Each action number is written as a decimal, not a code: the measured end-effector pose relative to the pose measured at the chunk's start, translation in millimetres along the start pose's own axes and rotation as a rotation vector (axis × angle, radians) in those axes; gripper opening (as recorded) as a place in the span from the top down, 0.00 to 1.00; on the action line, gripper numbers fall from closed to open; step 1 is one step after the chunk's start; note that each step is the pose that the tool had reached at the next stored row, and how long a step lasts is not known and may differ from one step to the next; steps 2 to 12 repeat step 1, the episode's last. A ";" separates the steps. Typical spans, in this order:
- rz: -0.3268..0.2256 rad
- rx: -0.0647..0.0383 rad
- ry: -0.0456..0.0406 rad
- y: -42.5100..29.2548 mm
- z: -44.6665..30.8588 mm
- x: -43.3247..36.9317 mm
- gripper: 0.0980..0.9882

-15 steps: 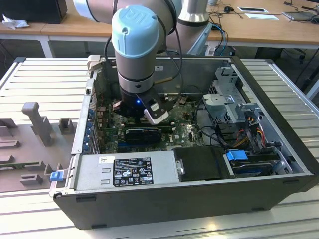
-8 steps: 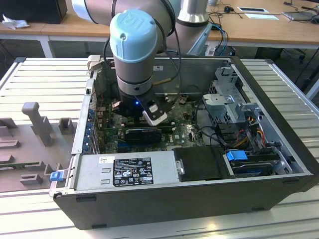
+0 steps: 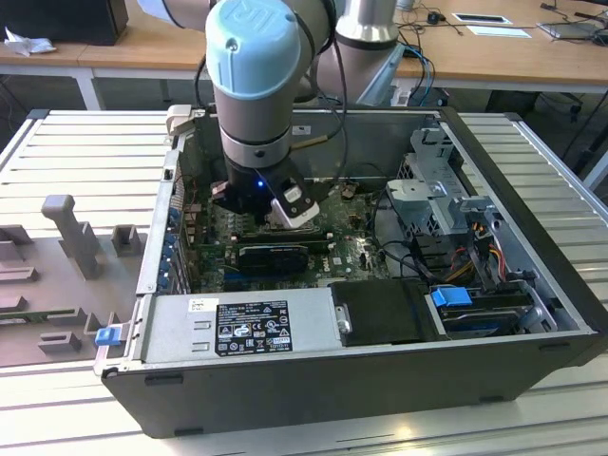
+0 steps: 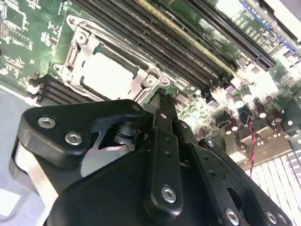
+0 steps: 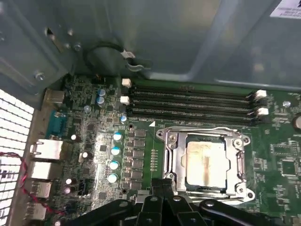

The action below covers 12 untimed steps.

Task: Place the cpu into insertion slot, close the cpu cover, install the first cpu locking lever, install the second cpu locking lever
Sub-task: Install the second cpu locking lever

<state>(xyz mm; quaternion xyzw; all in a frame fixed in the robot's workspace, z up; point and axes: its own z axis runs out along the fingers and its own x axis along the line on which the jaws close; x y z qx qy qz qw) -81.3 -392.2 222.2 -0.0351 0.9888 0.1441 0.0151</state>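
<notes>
Tool [image 5: 162,190] of mine hangs low over the board, fingers pressed together, pinching nothing, tips just beside the socket's near edge. Cpu [image 5: 206,161] already sits in the slot [image 5: 170,162], cover [image 5: 205,132] down around it, straight ahead of my tips.

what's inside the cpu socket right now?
The cpu sits in the insertion slot, the cpu cover closed around it. The contacts beneath are covered.
</notes>
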 end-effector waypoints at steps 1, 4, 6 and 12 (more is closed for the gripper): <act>0.000 0.000 0.0000 2.2 -7.5 -0.3 0.99; 0.000 0.000 0.0000 2.2 -7.5 -0.3 0.99; 0.000 0.000 0.0000 2.2 -7.5 -0.3 0.99; 0.000 0.000 0.0000 2.2 -7.5 -0.3 0.99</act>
